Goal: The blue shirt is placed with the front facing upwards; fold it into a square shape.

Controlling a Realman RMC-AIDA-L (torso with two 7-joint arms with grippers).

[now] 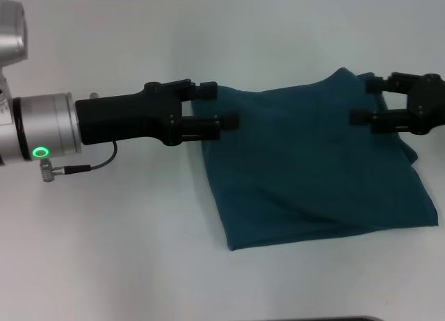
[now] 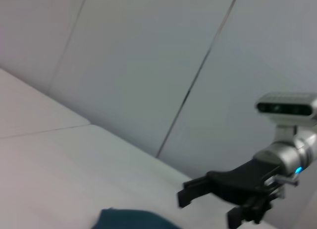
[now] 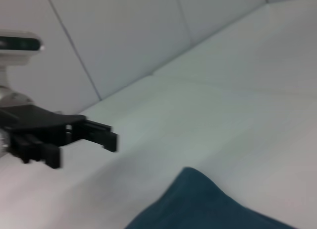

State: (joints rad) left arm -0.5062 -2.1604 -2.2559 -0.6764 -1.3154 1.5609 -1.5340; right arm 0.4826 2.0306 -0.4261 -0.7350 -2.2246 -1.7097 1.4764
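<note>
the blue shirt [image 1: 313, 161] lies folded on the worktop [image 1: 104, 251]. my left jaws [image 1: 219, 105] and right jaws [image 1: 365, 100] hover apart at its far corners; dragging either could undo the fold.

Black angular left pincer [image 1: 221, 105] on silver wrist cuff [image 1: 45, 123] with green ring light [image 1: 41, 153], thin grey cable [image 1: 83, 167].

The right gripper [image 2: 210, 209] is hovering with jaws spread over the pale tabletop [image 2: 59, 159], near a corner of the blue shirt [image 2: 131, 220].
</note>
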